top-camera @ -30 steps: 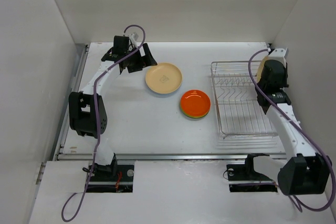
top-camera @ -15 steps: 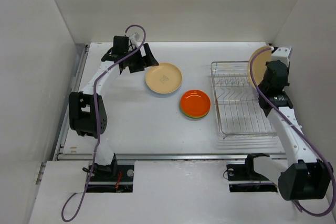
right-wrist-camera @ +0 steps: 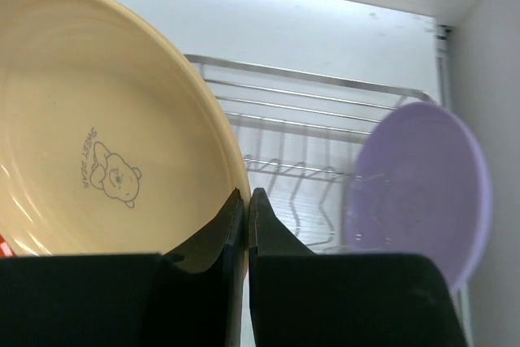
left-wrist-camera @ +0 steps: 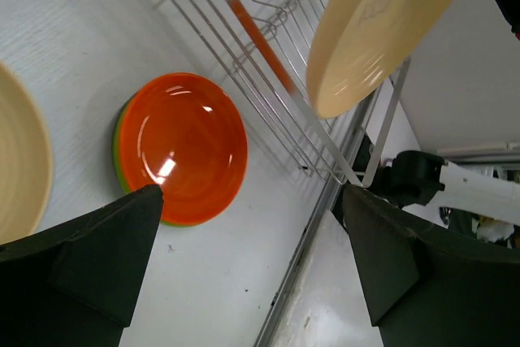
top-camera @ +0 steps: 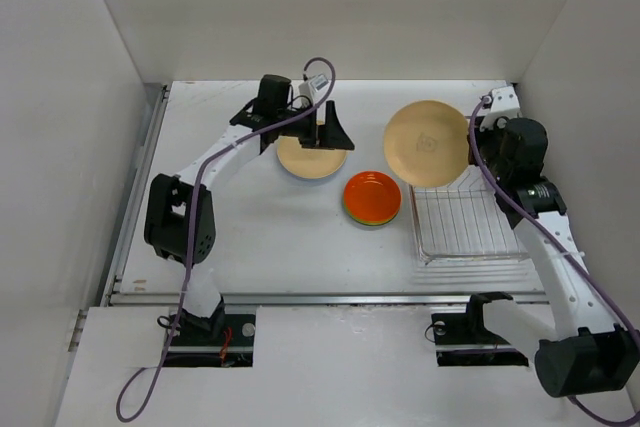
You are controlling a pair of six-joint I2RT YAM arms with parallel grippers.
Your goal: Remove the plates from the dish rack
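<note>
My right gripper (top-camera: 472, 139) is shut on the rim of a large tan plate (top-camera: 428, 143) and holds it tilted in the air above the far left corner of the silver wire dish rack (top-camera: 462, 215). In the right wrist view the fingers (right-wrist-camera: 246, 197) pinch that plate (right-wrist-camera: 106, 136), which bears a bear print. A lavender plate (right-wrist-camera: 418, 184) stands upright in the rack (right-wrist-camera: 284, 111). My left gripper (top-camera: 325, 132) is open and empty over another tan plate (top-camera: 310, 157) lying on the table. An orange plate (top-camera: 372, 195) lies on a green one (left-wrist-camera: 122, 152).
White walls close in the table on the left, back and right. The left wrist view shows the orange plate (left-wrist-camera: 191, 156), the rack bars (left-wrist-camera: 268, 62), the held tan plate (left-wrist-camera: 374, 30) and the table's near edge.
My right gripper has swung the tan plate left. My left arm has moved right, from the far left to above the tan plate on the table.
</note>
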